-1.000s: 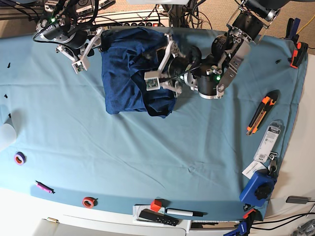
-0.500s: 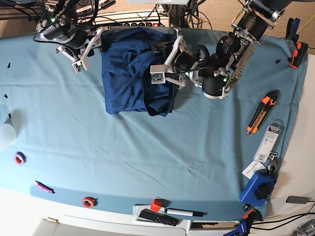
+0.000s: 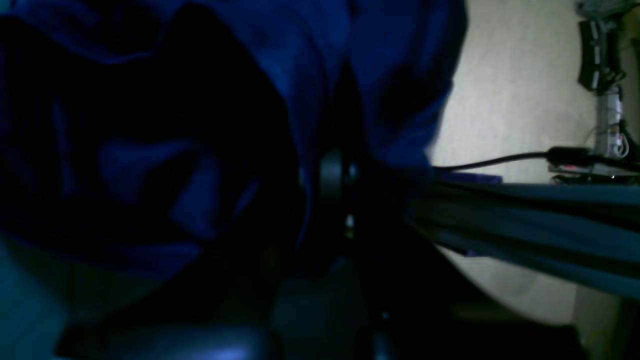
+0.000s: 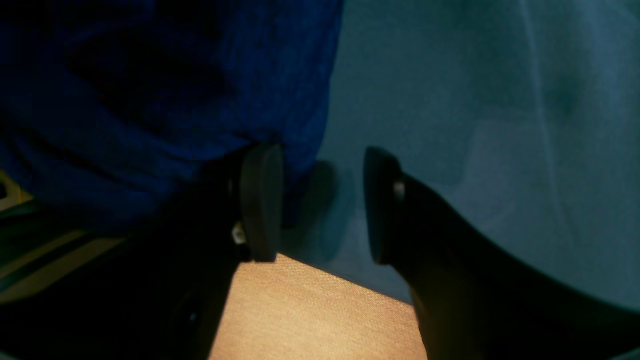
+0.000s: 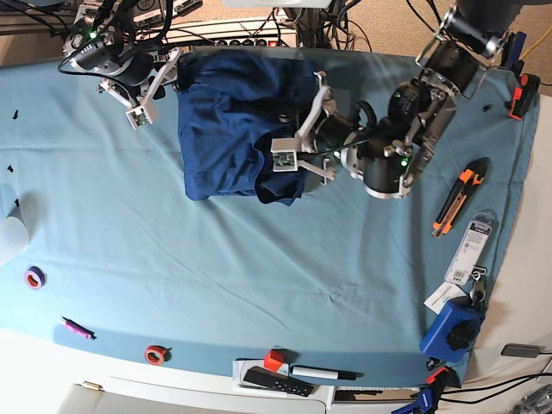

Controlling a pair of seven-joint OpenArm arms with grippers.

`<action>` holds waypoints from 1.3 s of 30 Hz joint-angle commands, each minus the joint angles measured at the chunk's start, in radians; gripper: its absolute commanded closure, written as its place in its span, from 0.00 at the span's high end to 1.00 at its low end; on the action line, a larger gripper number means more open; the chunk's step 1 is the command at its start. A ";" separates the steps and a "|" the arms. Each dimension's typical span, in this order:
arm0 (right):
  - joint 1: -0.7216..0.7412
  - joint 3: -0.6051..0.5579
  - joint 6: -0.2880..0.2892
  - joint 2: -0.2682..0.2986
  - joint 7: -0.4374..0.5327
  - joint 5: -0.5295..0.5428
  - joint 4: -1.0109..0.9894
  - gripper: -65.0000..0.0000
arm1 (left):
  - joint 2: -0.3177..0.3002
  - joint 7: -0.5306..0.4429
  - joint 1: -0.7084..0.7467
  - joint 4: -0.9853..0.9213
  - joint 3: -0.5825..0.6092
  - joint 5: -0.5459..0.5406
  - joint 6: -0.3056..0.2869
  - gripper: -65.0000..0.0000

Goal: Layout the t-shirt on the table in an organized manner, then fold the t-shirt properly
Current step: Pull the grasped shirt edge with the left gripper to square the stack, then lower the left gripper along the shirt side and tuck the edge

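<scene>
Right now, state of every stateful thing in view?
Dark navy heathered knit t-shirt: bunched, wrinkled, not laid out.
Left gripper: jaws shut on the t-shirt's edge.
Right gripper: jaws open, empty, beside the shirt.
Orange-and-black utility knife: lying flat on the table.

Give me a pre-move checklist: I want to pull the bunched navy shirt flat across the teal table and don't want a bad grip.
1. Left gripper shut on the dark navy knit t-shirt: ok, its jaws are closed at the shirt's right side with cloth wrapped round them.
2. Right gripper gripping the shirt: not ok, its jaws stand apart with only the shirt's edge by one finger.
3. Shirt laid flat: not ok, it lies bunched and folded over.
4. How many layers the left gripper pinches: cannot tell.
5. Bare teal-draped table in front of the shirt: ok.
6. Orange utility knife away from the shirt: ok.
</scene>
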 commanded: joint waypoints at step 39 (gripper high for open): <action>-0.002 0.005 0.002 0.006 0.030 0.008 0.012 0.40 | -0.188 0.012 0.075 0.014 -0.003 -0.486 -0.001 0.49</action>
